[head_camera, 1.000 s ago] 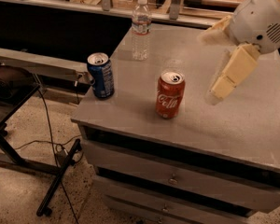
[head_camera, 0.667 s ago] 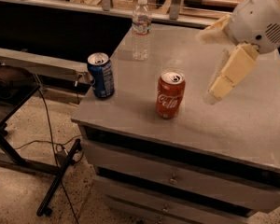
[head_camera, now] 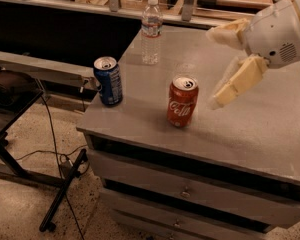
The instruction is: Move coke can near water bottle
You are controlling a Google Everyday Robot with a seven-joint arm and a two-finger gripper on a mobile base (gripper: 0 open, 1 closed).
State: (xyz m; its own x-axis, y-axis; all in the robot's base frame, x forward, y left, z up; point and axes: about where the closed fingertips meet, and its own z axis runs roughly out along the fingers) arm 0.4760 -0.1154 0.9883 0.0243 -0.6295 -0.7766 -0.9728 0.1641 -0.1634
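Item, coke can (head_camera: 182, 103): upright near the front edge of the grey cabinet top (head_camera: 270, 129), silver lid up, untouched; we log no shift in its position against the pictures from a second ago. Item, water bottle (head_camera: 151, 31): upright toward the back of the same surface, well apart from the coke can, also unmoved. Item, blue can (head_camera: 108, 81): upright at the left front corner, not part of the job. Item, gripper (head_camera: 213, 68): in the air just to the right of the coke can, its two cream fingers (head_camera: 237, 83) spread wide and holding nothing; the lower one slants down toward the can's side without touching it. Change recorded: we find only the gripper displaced, a little leftward, so that its lower fingertip now lies nearer the can than before. Assessment: we judge this to be the approach phase, with the grasp not yet made and the carry to the bottle wholly outstanding. The remaining gap looks small, and the spread seems ample to take the can between the fingers.
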